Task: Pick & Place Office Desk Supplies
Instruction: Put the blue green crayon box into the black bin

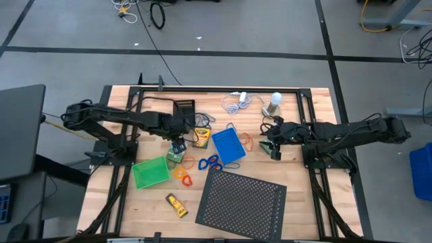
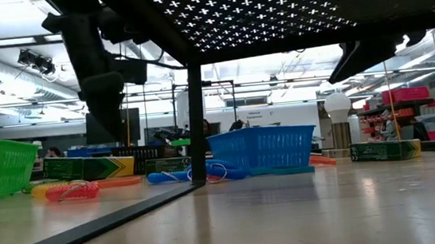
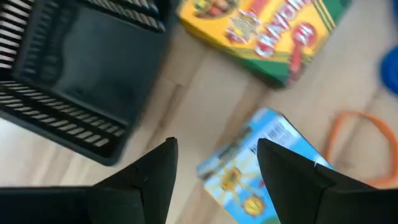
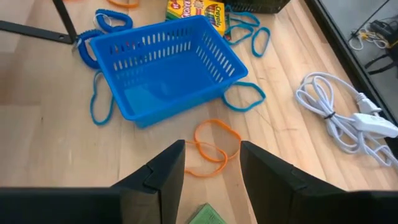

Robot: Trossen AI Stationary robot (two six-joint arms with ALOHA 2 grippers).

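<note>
My left gripper (image 1: pixel 177 140) hangs open over the table's middle left, pointing steeply down. Below its fingers (image 3: pixel 214 146) a small blue-green box (image 3: pixel 249 177) lies flat on the wood, untouched. The yellow-green crayon box (image 3: pixel 267 31) lies just beyond it, beside the black tray (image 3: pixel 74 68). My right gripper (image 1: pixel 270 142) is open at the middle right. In front of its fingers (image 4: pixel 212 144) an orange loop (image 4: pixel 211 148) lies on the table, and a small green box (image 4: pixel 208 214) lies under them. The blue tray (image 4: pixel 168 62) stands farther ahead.
A green tray (image 1: pixel 150 172), orange and blue loops (image 1: pixel 210 162) and a yellow tube (image 1: pixel 177 204) lie toward the near side. A large black perforated sheet (image 1: pixel 243 199) covers the near middle. A white cable (image 1: pixel 236 102) and a bulb (image 1: pixel 275 101) sit at the far edge.
</note>
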